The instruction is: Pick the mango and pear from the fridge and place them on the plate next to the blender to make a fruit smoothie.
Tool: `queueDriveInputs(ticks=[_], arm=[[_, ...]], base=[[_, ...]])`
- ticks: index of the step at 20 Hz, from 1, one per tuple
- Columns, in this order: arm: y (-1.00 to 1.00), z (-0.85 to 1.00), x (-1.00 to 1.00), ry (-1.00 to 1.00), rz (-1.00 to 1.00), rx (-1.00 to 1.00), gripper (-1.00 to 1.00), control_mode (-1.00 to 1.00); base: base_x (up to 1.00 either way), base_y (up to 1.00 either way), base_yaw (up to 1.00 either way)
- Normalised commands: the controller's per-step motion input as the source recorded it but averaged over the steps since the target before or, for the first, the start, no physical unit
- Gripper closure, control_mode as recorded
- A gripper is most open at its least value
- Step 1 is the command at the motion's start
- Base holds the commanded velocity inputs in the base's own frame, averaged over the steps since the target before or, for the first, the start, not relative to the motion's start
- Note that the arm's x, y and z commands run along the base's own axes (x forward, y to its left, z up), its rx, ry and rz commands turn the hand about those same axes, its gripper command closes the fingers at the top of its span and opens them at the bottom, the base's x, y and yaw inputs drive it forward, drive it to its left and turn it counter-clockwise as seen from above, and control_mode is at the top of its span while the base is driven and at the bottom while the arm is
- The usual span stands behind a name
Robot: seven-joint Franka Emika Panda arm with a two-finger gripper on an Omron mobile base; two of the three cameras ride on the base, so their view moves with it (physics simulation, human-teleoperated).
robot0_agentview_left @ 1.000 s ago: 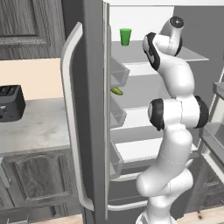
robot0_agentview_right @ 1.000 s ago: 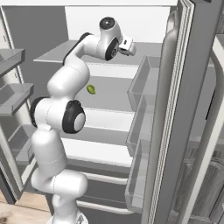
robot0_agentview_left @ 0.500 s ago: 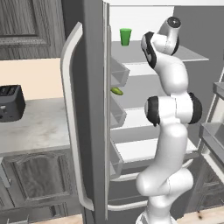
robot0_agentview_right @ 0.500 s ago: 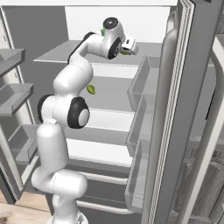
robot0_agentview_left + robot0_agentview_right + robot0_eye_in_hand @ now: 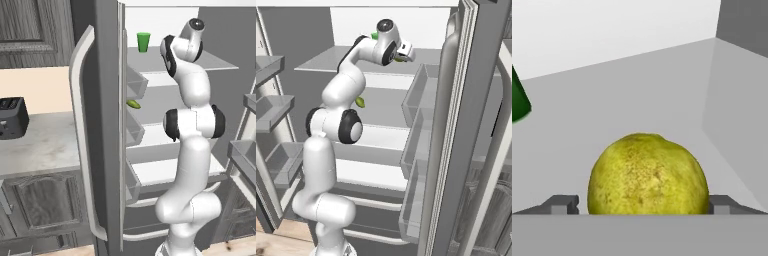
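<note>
The grey steel fridge (image 5: 100, 60) stands open, and my arm reaches onto its top shelf (image 5: 215, 62). In the hand view a yellow-green speckled fruit (image 5: 648, 175) sits on the shelf between my fingertips (image 5: 564, 204). Whether it is the pear or the mango I cannot tell. My gripper (image 5: 643, 204) is open around it, with a small gap on the left side. From the right base view the gripper (image 5: 404, 53) hangs over the shelf with a bit of green below it. A second small green fruit (image 5: 133, 104) lies on the middle shelf. The plate and blender are out of view.
A green cup (image 5: 143, 41) stands at the back left of the top shelf. Door bins (image 5: 421, 95) line the open right door. Left of the fridge, a black toaster (image 5: 12, 117) sits on the counter (image 5: 45, 145).
The arm has stretched deeper into the top shelf, carrying the hand farther in and closer to the fruit. The fruits and the cup have stayed put.
</note>
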Motion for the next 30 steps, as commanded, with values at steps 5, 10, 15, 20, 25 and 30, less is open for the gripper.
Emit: queueDriveInputs(ticks=[5, 10, 15, 20, 25, 30], arm=[[0.00, -0.13, 0.00, -0.01, 0.00, 0.00, 1.00, -1.00], [0.00, -0.01, -0.02, -0.01, 0.00, 0.00, 1.00, -1.00], [0.00, -0.05, -0.28, -0.10, 0.00, 0.00, 1.00, -1.00], [0.13, 0.00, -0.50, -0.22, 0.00, -0.08, 1.00, -1.00], [0.40, -0.06, -0.91, -0.35, 0.02, -0.18, 1.00, -1.00], [0.47, -0.04, -1.00, -0.32, 0.00, -0.11, 1.00, -1.00]], base=[[0.00, 0.00, 0.00], [0.00, 0.00, 0.00], [0.00, 0.00, 0.00], [0.00, 0.00, 0.00], [0.00, 0.00, 0.00], [0.00, 0.00, 0.00]])
